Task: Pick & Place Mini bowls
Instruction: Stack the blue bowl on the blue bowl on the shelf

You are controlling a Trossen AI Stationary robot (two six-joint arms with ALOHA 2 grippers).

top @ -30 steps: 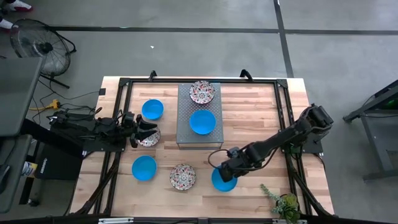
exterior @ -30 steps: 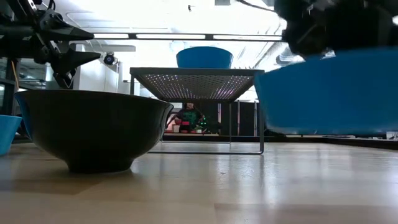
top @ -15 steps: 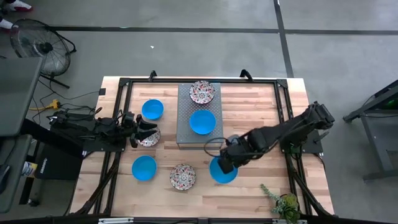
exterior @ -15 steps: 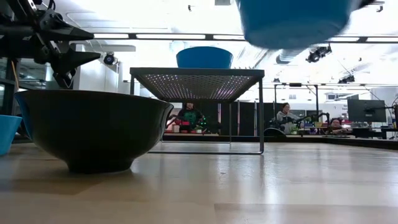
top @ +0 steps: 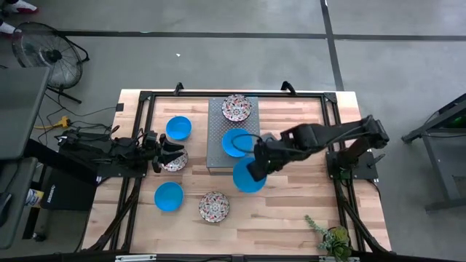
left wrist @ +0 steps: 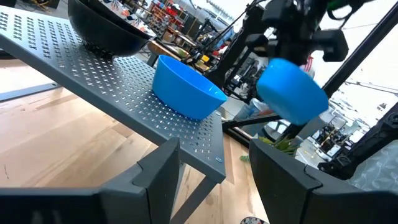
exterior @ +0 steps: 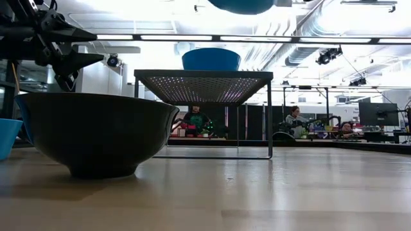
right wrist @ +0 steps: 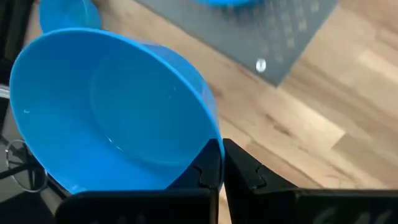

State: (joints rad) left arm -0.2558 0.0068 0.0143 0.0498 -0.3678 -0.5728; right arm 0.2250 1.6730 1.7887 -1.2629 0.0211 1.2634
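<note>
The wooden table (top: 291, 218) carries a black frame around its edge. At its far middle stands the grey perforated slab (top: 218, 156), raised on thin legs. A small green plant (top: 331, 239) sits at the table's near right corner.

The right arm reaches in from the right side, and the right gripper (top: 256, 161) hangs above the slab's near right corner. Its fingers are clamped on the rim of a blue bowl (top: 247, 177), held in the air and tilted, well clear of the wood. In the right wrist view the rim of this held bowl (right wrist: 112, 112) is pinched between the two dark fingers (right wrist: 245, 165), with the slab's corner beneath.

The left arm lies along the left side of the table. The left gripper (top: 175, 152) sits over a patterned bowl (top: 175, 163) just left of the slab, its fingers spread apart.

On the slab rest two bowls: a patterned one (top: 236, 108) at the far end and a blue one (top: 234, 142) nearer. On the wood, a blue bowl (top: 178, 128) lies far left, another blue bowl (top: 168, 196) near left, and a patterned bowl (top: 214, 207) in the near middle.
</note>
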